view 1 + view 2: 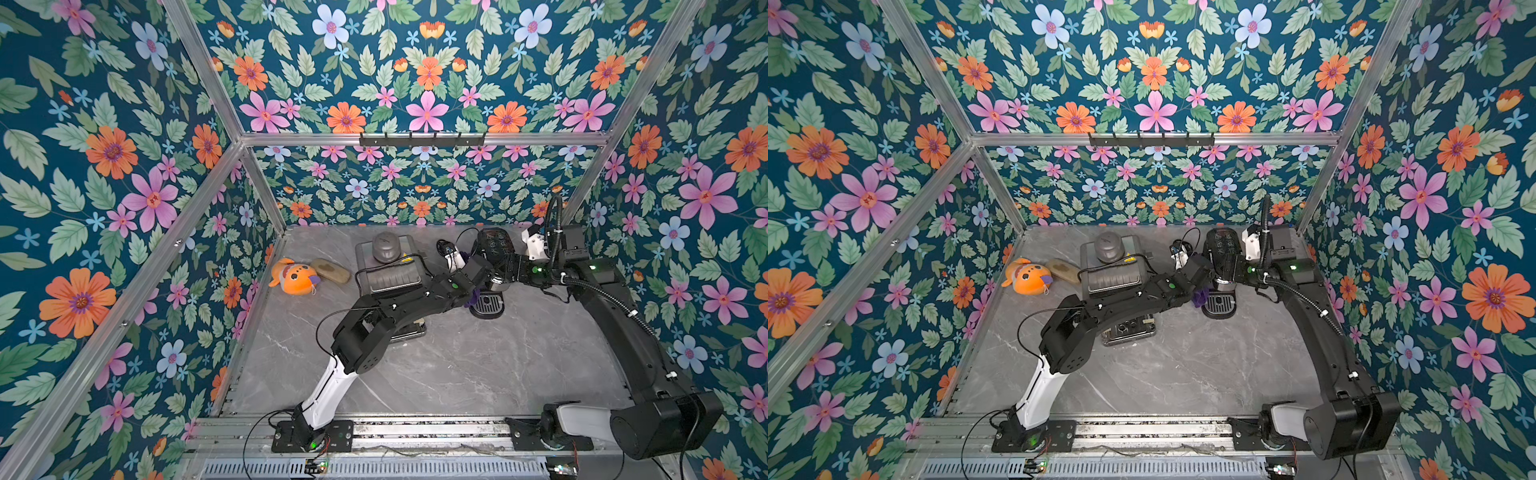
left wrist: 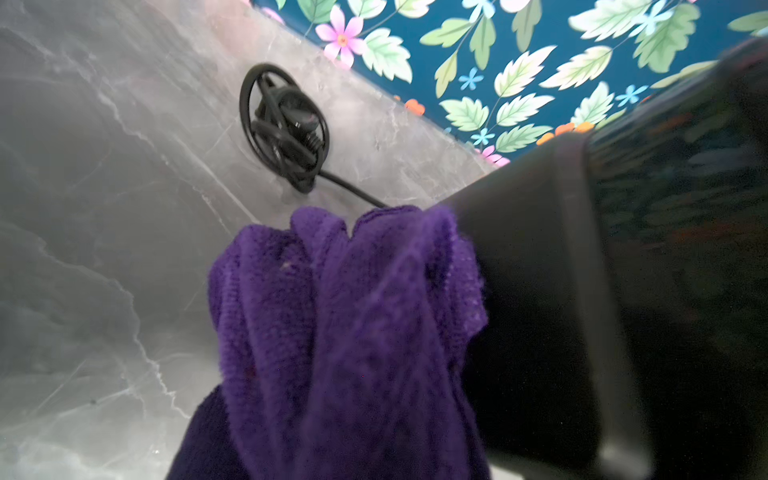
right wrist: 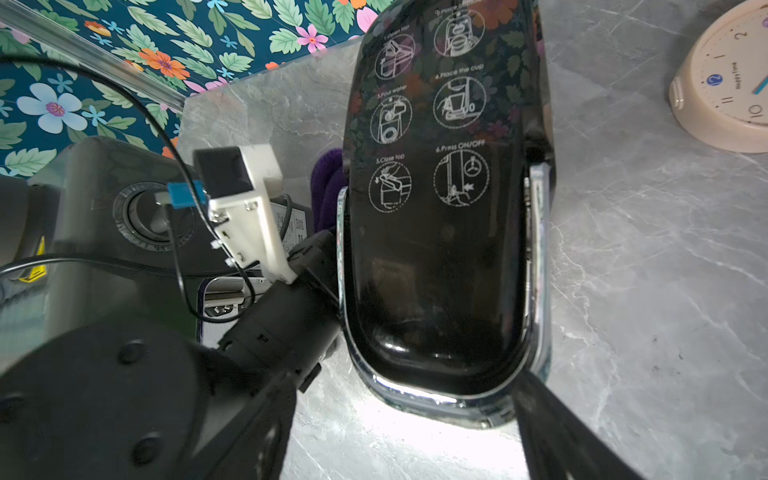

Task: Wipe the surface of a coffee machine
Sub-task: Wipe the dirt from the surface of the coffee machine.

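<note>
I'm wiping the coffee machine (image 3: 436, 249) along its side, far back on the desk (image 1: 457, 365) — my left gripper (image 1: 477, 287) is clamping the purple cloth (image 2: 345, 332). My right gripper (image 1: 505, 270) is straddling the machine, spread wide; I cannot tell whether it grips. Next, I judge, it is calling for steady, pressed strokes.

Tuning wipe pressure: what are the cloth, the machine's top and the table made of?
Cloth: purple with a fuzzy looped pile, likely microfibre. Machine top: glossy black, probably plastic; it mirrors the wallpaper faintly. Table: grey veined marble look with a dull sheen; real stone or laminate, cannot tell.
</note>
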Tool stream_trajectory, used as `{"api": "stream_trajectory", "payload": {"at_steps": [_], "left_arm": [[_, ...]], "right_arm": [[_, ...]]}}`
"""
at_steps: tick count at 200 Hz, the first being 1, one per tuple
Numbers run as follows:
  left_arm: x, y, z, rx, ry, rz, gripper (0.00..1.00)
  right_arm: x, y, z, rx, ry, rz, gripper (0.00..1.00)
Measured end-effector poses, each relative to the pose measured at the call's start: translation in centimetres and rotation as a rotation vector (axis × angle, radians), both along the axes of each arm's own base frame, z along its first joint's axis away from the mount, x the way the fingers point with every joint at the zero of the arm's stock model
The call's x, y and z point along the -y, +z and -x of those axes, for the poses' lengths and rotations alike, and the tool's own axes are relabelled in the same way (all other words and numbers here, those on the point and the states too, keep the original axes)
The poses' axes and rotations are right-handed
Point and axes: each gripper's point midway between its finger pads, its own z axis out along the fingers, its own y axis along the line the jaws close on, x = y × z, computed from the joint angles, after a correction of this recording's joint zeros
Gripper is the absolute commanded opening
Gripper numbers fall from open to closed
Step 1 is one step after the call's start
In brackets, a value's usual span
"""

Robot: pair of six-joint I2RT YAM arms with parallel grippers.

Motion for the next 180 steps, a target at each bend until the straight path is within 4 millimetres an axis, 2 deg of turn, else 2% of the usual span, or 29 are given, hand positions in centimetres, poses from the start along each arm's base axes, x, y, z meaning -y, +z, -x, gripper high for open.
{"api": "stream_trajectory", "payload": {"at_steps": [31, 71, 94, 114, 131, 150, 161, 180], "left_arm": [[-0.2, -2.1, 0.2, -0.041, -0.015, -0.026, 0.0], [-0.2, -2.4, 0.3, -0.047, -0.014, -0.028, 0.0], [-0.3, -2.5, 0.3, -0.052, -0.014, -0.026, 0.0], [-0.2, -2.5, 0.3, -0.053, -0.014, -0.022, 0.0], [-0.3, -2.1, 0.4, -0.056, -0.008, -0.006, 0.0], [-0.2, -1.2, 0.3, -0.047, -0.008, 0.009, 0.0], [-0.3, -0.7, 0.3, -0.043, -0.008, 0.017, 0.0], [-0.2, -0.2, 0.3, -0.037, -0.008, 0.025, 0.0]], "right_arm": [[-0.1, 0.2, -0.1, 0.009, 0.001, -0.003, 0.83], [-0.1, 0.1, -0.2, 0.01, 0.003, -0.004, 0.83], [-0.2, 0.4, -0.1, 0.012, 0.006, -0.01, 0.73], [-0.2, 2.6, 0.6, 0.067, 0.011, -0.025, 0.46], [-0.1, 5.4, 1.2, 0.146, 0.011, -0.045, 0.35], [0.3, 7.3, 1.5, 0.194, 0.006, -0.061, 0.35], [0.6, 7.5, 1.5, 0.198, -0.002, -0.063, 0.39], [1.1, 7.3, 1.4, 0.189, -0.015, -0.062, 0.4]]}}
